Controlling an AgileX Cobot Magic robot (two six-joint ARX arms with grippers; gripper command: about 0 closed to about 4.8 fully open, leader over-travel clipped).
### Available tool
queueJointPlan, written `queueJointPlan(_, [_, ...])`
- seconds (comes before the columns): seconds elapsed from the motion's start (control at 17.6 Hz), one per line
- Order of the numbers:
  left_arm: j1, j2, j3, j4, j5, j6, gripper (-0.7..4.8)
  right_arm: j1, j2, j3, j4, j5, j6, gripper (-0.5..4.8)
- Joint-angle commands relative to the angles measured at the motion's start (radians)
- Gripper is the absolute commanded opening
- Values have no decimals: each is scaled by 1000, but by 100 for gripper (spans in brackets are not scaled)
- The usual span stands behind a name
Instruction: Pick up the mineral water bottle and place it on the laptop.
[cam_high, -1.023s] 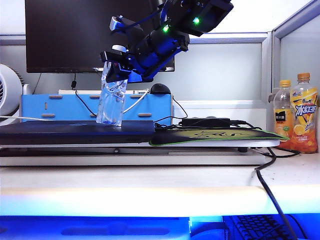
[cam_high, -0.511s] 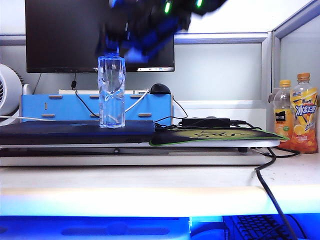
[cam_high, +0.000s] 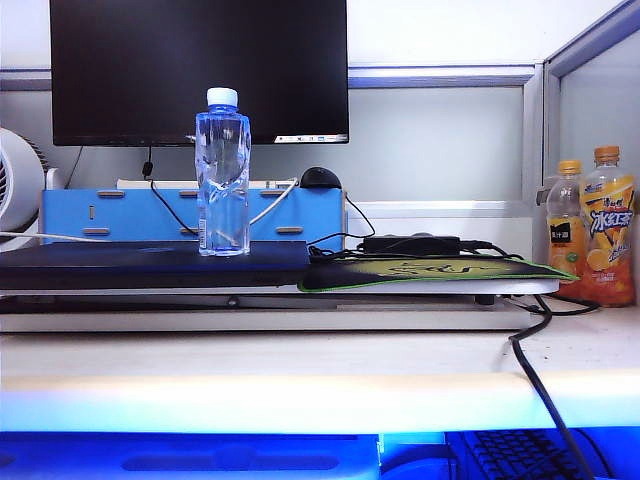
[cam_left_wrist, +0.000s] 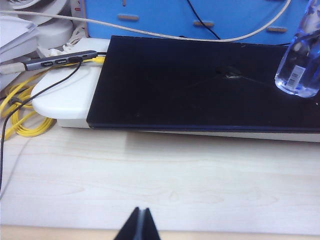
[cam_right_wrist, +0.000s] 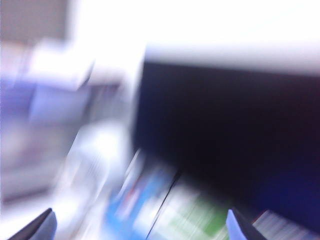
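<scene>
- The tall clear plastic mineral water bottle with a white cap (cam_high: 223, 172) now stands upright and free on the thin flat dark laptop slab (cam_high: 150, 265); a second ago it leaned in a grip.
- The right claw (cam_right_wrist: 140, 226) has let go and left the exterior view; its tips are spread wide, empty, in a blurred picture.
- The left claw (cam_left_wrist: 139, 226) hangs over the pale wooden table (cam_left_wrist: 165, 175), tips pressed together.
- The placement looks done.

The pale wood desk (cam_high: 300, 360) carries a white riser (cam_left_wrist: 65, 92), a coiled yellow cable (cam_left_wrist: 22, 117) and two orange drink bottles (cam_high: 596, 228).
</scene>
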Motion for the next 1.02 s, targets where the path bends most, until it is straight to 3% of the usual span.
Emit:
queueJointPlan(0.06, [0, -2, 0, -2, 3, 1, -2, 0, -166, 4, -68, 107, -62, 247])
queueJointPlan(0.11, [0, -2, 0, -2, 3, 2, -2, 0, -263, 4, -132, 176, -122, 180])
queueJointPlan(0.28, [0, -2, 0, -2, 3, 2, -2, 1, -444, 4, -277, 287, -234, 180])
queueJointPlan(0.45, [0, -2, 0, -2, 3, 2, -2, 1, -592, 4, -349, 352, -262, 177])
queueJointPlan(0.51, [0, -2, 0, -2, 3, 2, -2, 1, -637, 4, -368, 358, -262, 141])
queueJointPlan(0.57, [0, -2, 0, -2, 3, 2, -2, 1, -683, 4, -388, 358, -262, 68])
queueJointPlan(0.68, [0, -2, 0, -2, 3, 1, -2, 1, -778, 4, -438, 359, -262, -4])
queueJointPlan(0.85, [0, -2, 0, -2, 3, 1, -2, 1, -872, 4, -540, 394, -262, -5])
queueJointPlan(1.02, [0, -2, 0, -2, 3, 1, -2, 1, -940, 4, -651, 499, -262, -5])
